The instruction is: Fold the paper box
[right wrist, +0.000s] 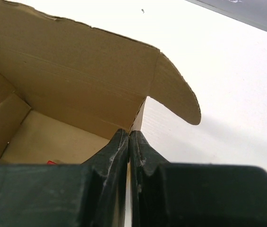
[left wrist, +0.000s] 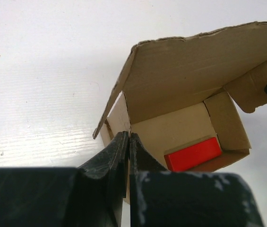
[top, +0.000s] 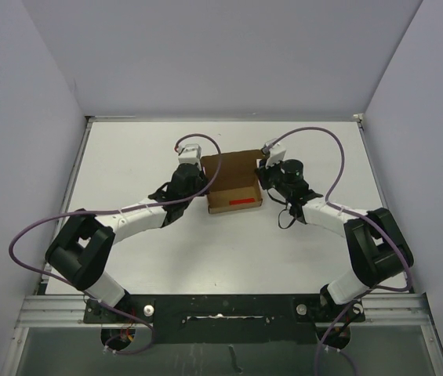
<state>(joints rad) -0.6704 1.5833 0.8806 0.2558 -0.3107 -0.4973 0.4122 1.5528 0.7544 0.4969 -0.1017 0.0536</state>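
Bright, diffuse light; the paper box (right wrist: 76, 71) casts soft shadows

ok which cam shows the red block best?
Left wrist: the red block lies in full view on the floor of the open paper box. Top external shows only a thin red strip; right wrist just a sliver beside the fingers.

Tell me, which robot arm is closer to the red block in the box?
Right. The right gripper pinches the right wall of the paper box, beside the red block. The left gripper pinches the left wall, across the box floor from it.
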